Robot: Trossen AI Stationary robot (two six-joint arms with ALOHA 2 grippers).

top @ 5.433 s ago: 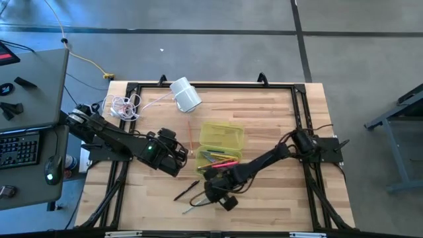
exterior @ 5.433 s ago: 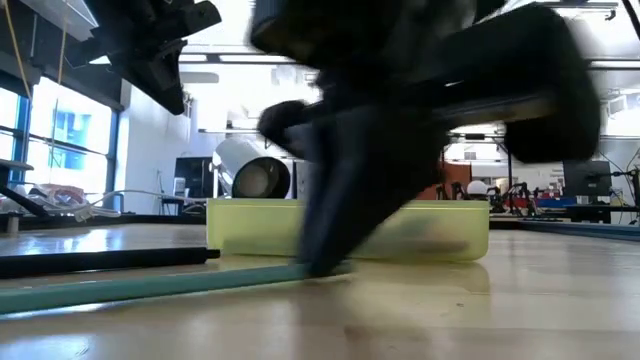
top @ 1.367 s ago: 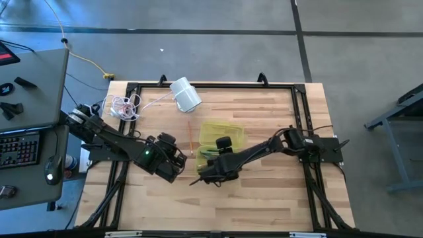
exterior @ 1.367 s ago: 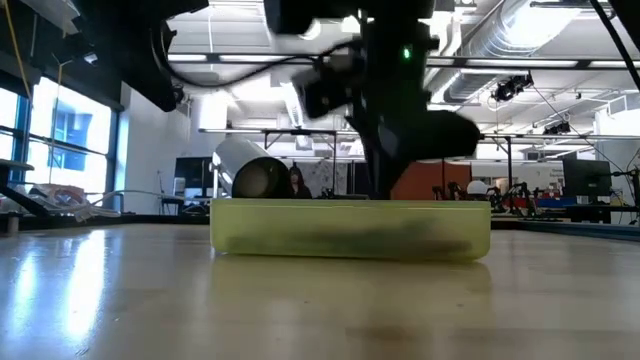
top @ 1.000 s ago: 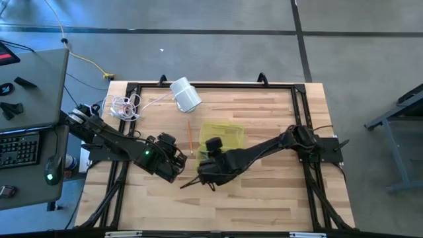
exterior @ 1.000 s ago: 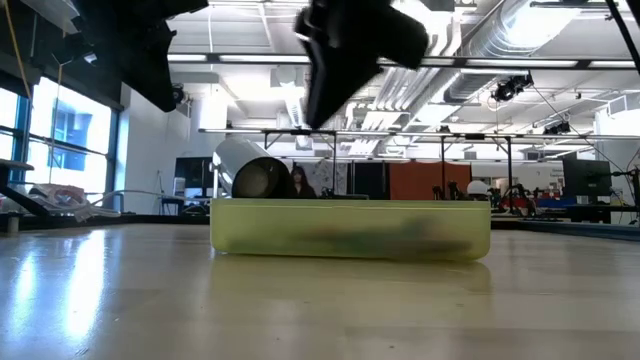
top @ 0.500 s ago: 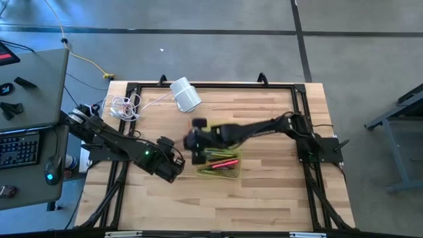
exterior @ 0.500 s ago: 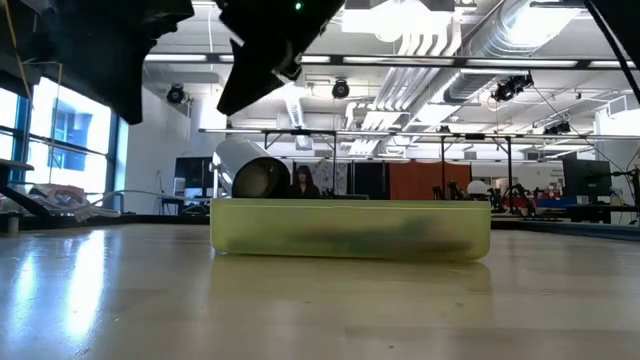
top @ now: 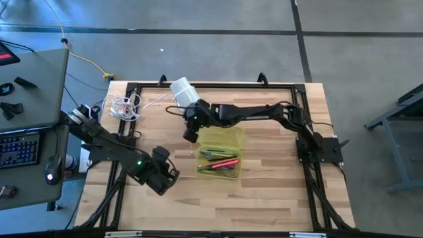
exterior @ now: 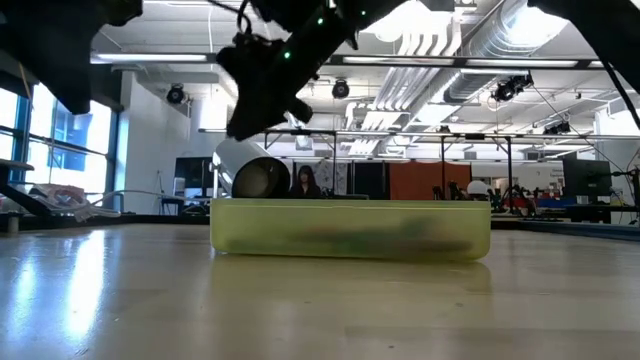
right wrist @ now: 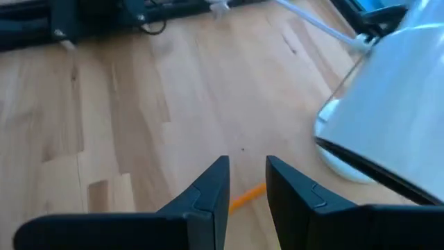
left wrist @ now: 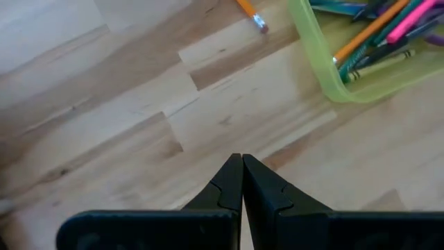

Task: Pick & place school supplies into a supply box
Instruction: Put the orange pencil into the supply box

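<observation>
The supply box [top: 228,137] lies open at the table's middle, with several pens and pencils [top: 221,160] in its near half; they also show in the left wrist view [left wrist: 374,35]. An orange pencil [top: 192,149] lies flat on the wood just left of the box. My right gripper [top: 191,134] hangs open over that pencil [right wrist: 246,198], one finger on each side of it and apart from it. My left gripper [top: 166,178] is shut and holds nothing [left wrist: 241,182]. It hovers over bare wood near the box's near-left corner [left wrist: 326,69].
A white cylinder [top: 185,94] lies on its side at the far edge, close beside my right gripper [right wrist: 395,104]. A coiled white cord [top: 124,106] sits at the far left corner. Bare wood stretches along the near edge and to the right of the box.
My right gripper has swung from in front of the box's near side, past the box's left side, toward the far edge, and now hangs over the orange pencil by the white cylinder. My left gripper has drawn back a little toward the near edge, still shut.
</observation>
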